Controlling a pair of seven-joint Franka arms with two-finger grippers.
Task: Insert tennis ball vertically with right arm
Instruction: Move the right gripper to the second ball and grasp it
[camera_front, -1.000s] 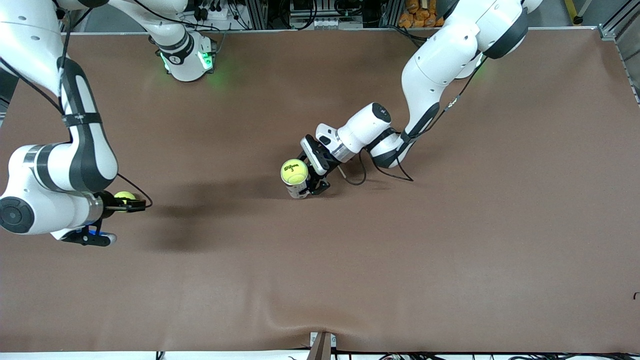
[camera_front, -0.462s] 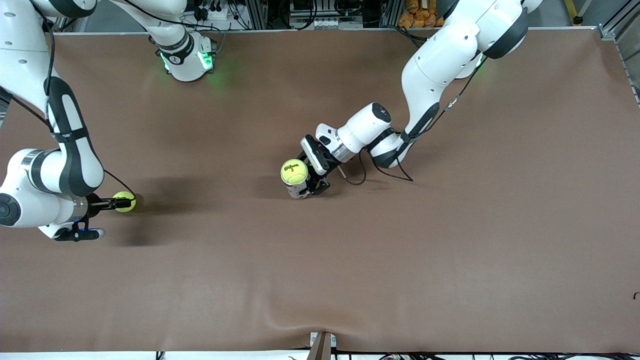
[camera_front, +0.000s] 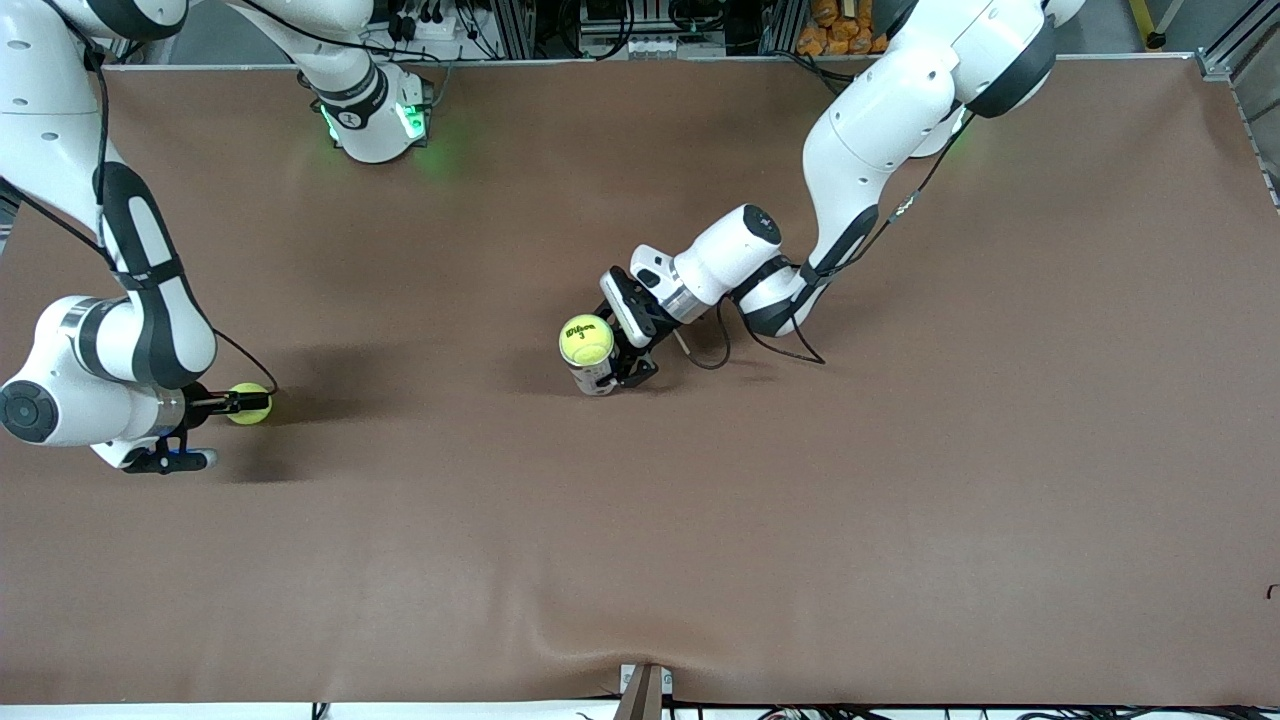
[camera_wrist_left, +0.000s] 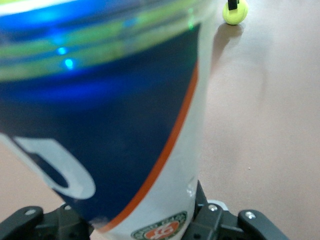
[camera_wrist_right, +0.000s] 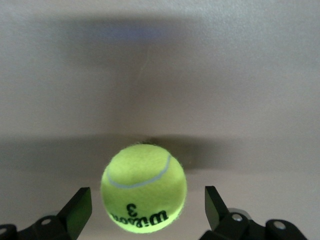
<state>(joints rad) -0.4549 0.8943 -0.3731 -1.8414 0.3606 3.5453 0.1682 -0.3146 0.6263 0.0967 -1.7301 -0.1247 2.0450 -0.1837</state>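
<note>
1. Brown matte table (camera_front: 700, 520): work surface. Landmark for all entries below = can (item 4), standing about mid-table.

2. Left arm, white w/ black joints (camera_front: 880, 110): reaches from its base down to the can. Left gripper (camera_front: 628, 362) clamped on can's lower body, holding it upright.

3. Right arm, white w/ black joints (camera_front: 140, 310): well apart from can, toward right arm's end of table. Right gripper (camera_front: 250, 403) low above table, jaws apart, straddling loose ball w/o squeezing; wrist view shows gaps both sides.

4. Blue-and-white cylindrical tennis-ball can w/ orange stripe (camera_wrist_left: 115, 125): upright, mouth up.

5. Yellow-green felt tennis ball, black "3" print (camera_front: 587, 339): sits at can's mouth, top exposed.

6. Second yellow-green felt tennis ball, "3" print (camera_wrist_right: 144, 187): on table, between right gripper's fingers (camera_wrist_right: 77, 207).

Status (est.): can held ready; ball 6 not yet gripped. Left: grip, lift, carry over can, drop in vertically.
</note>
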